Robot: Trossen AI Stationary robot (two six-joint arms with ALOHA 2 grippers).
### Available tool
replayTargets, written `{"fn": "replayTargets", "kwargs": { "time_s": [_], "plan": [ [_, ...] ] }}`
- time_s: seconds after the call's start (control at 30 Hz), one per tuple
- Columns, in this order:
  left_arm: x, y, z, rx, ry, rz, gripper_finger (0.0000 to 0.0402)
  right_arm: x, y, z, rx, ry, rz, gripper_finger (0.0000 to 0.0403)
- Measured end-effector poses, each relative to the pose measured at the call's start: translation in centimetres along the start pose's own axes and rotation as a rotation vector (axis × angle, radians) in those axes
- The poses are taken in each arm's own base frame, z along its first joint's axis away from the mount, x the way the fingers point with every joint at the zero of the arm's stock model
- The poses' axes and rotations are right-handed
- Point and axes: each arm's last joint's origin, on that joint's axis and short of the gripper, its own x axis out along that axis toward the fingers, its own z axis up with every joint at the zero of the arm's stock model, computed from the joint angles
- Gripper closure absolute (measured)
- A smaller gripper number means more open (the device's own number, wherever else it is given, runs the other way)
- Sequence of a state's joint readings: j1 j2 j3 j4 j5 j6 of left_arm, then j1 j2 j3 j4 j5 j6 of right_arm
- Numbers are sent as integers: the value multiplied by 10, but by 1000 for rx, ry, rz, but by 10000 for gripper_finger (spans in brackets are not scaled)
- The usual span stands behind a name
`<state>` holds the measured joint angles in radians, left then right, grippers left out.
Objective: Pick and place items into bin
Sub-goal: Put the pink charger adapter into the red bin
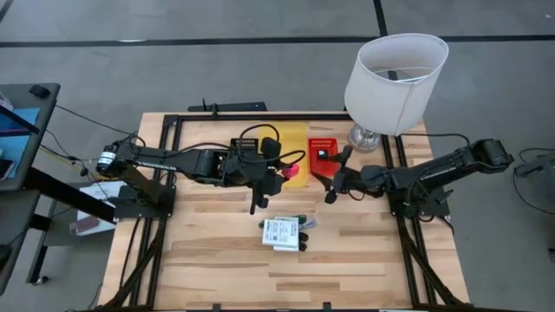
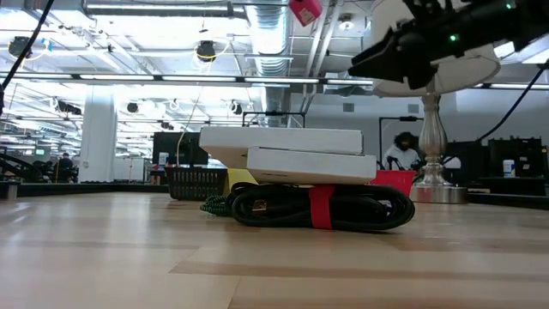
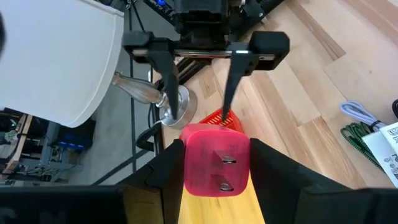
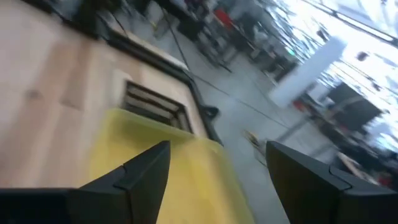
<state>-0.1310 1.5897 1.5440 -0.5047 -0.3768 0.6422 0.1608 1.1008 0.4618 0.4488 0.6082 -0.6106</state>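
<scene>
My left gripper (image 1: 289, 171) is shut on a small pink-red plug-like block (image 3: 216, 165) with two metal prongs, held in the air over the near end of the yellow bin (image 1: 291, 141). The block also shows at the top of the low view (image 2: 304, 10). My right gripper (image 1: 334, 178) is open and empty, just right of the left one and facing it beside the red basket (image 1: 323, 152). Two white labelled flat packs (image 1: 281, 232) lie stacked on green and black cable coils (image 2: 319, 208) on the table's near middle. My left gripper pinches the pink-red block by its two opposite sides (image 3: 188, 168) between its two fingers. The pronged face (image 3: 225, 171) is turned toward the wrist. The block is lifted clear, above the yellow bin (image 3: 214, 210).
A lamp with a white shade (image 1: 397, 76) and a metal foot (image 1: 368, 137) stands at the far right, close to the right arm. The red basket holds a small dark item (image 1: 323, 154). Bare wood lies on the near side around the packs.
</scene>
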Motion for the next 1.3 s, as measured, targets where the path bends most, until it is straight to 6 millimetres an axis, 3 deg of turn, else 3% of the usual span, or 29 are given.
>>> {"fn": "replayTargets", "kwargs": {
  "time_s": [0.4, 0.87, 1.3],
  "plan": [
    [0, 1, 0, -9, 17, 25, 258, 5, -21, 28, -79, 156, -108, 142],
    [0, 0, -1, -6, 34, 38, 254, 60, 11, 50, -226, 303, -86, 142],
    [-1, -3, -3, 3, 63, 15, 253, 57, 5, 83, -225, 226, -94, 142]
  ]
}}
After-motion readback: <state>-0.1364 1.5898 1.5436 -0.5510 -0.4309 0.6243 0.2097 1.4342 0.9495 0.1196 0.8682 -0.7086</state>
